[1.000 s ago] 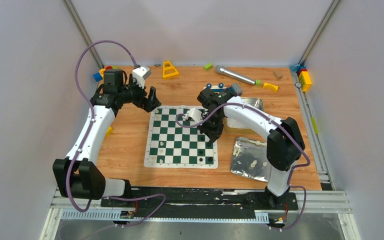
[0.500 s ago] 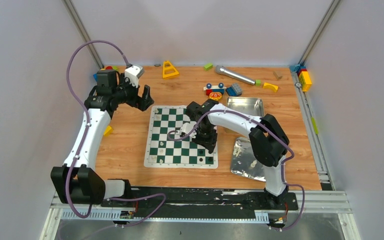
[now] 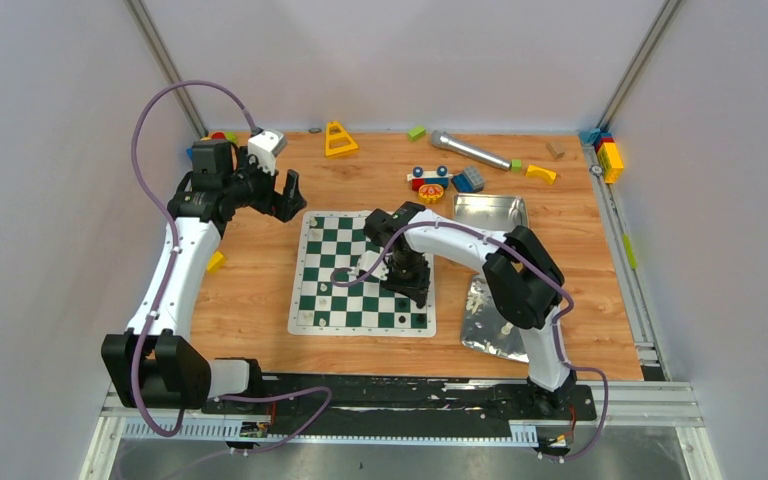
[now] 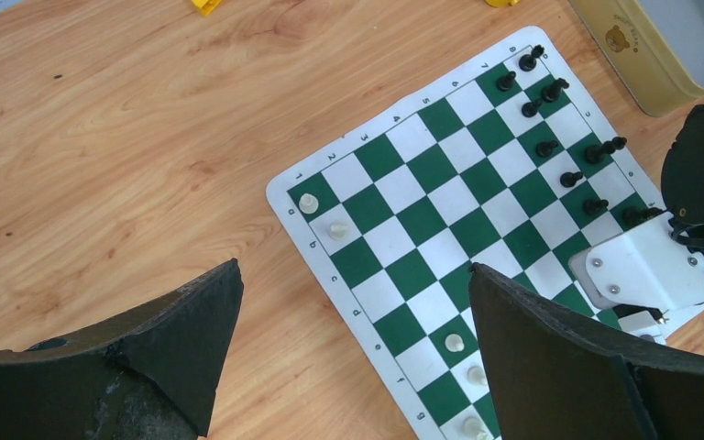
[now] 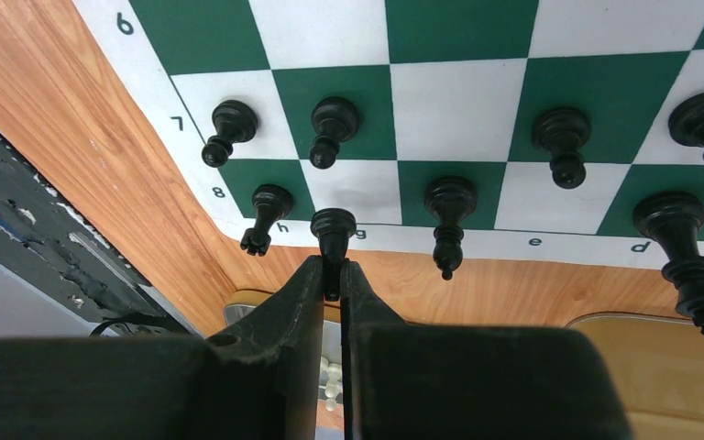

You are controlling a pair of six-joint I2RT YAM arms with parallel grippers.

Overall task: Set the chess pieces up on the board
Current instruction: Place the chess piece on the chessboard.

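The green-and-white board (image 3: 345,270) lies mid-table. My right gripper (image 3: 412,285) is over the board's right edge, shut on a black chess piece (image 5: 333,225). The piece's base is at the g8 square by the white border, and I cannot tell whether it touches the board. Several black pieces (image 5: 449,203) stand on rows 7 and 8 around it. My left gripper (image 3: 286,194) is open and empty above the board's far left corner. In its wrist view the fingers (image 4: 174,348) frame the board (image 4: 422,211), with a few cream-white pieces (image 4: 309,203) along the near edge and black pieces (image 4: 532,60) opposite.
A silver tin (image 3: 495,208) stands right of the board, and a shiny lid (image 3: 492,322) with white pieces lies nearer. A yellow triangle toy (image 3: 339,138), a microphone (image 3: 470,150), a toy car (image 3: 428,180) and coloured blocks (image 3: 610,155) lie along the back.
My right gripper has moved nearer, down onto the board's right edge with the black piece in it. My left arm drew back slightly to the left.
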